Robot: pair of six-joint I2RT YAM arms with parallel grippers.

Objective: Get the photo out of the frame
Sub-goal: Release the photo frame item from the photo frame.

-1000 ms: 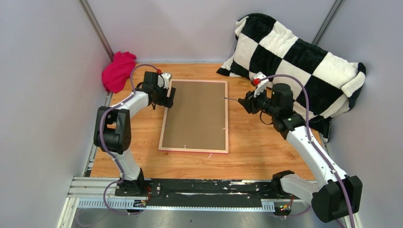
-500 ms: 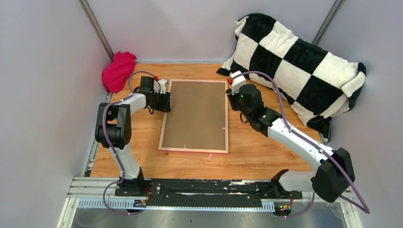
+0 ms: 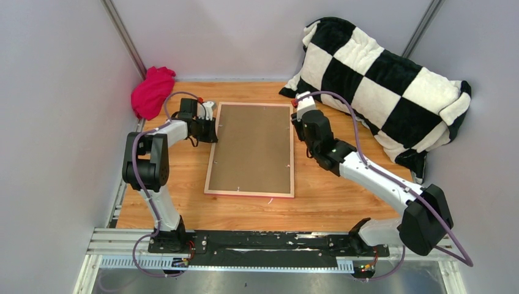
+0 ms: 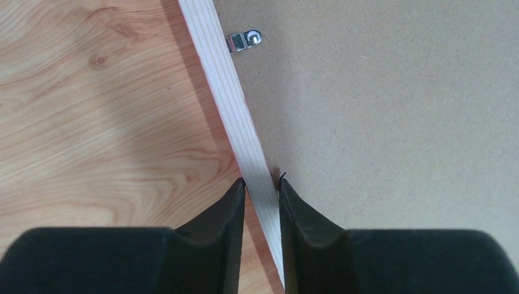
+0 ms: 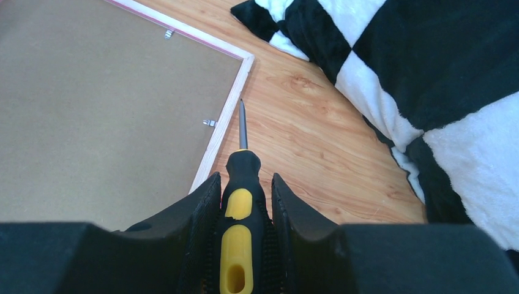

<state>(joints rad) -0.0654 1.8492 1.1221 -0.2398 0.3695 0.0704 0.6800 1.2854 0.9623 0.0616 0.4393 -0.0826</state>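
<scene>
Wood-grain table between pale walls: from above, you see the frame lying back-up in the middle, its long axis running away from the arm bases. A checkered pillow lies off to the right and a magenta cloth sits in the far left corner. The left gripper sits at the frame's left side and the right gripper at its right side, both towards the far end. You can't see the photo; it is presumably face down under the brown backing board.

On your left wrist camera, the fingers are drawn close on either side of the pale wooden rail, apparently pinching it. A metal left clip sits further along that rail.

On your right wrist camera, the fingers are clamped on a black-and-yellow screwdriver. Its shaft points roughly along the right rail, and its tip is over bare table just outside the frame. The right clip lies just left of the shaft, across the rail. The right arm is nearer that clip, so the blade probably needs to go left to it.
</scene>
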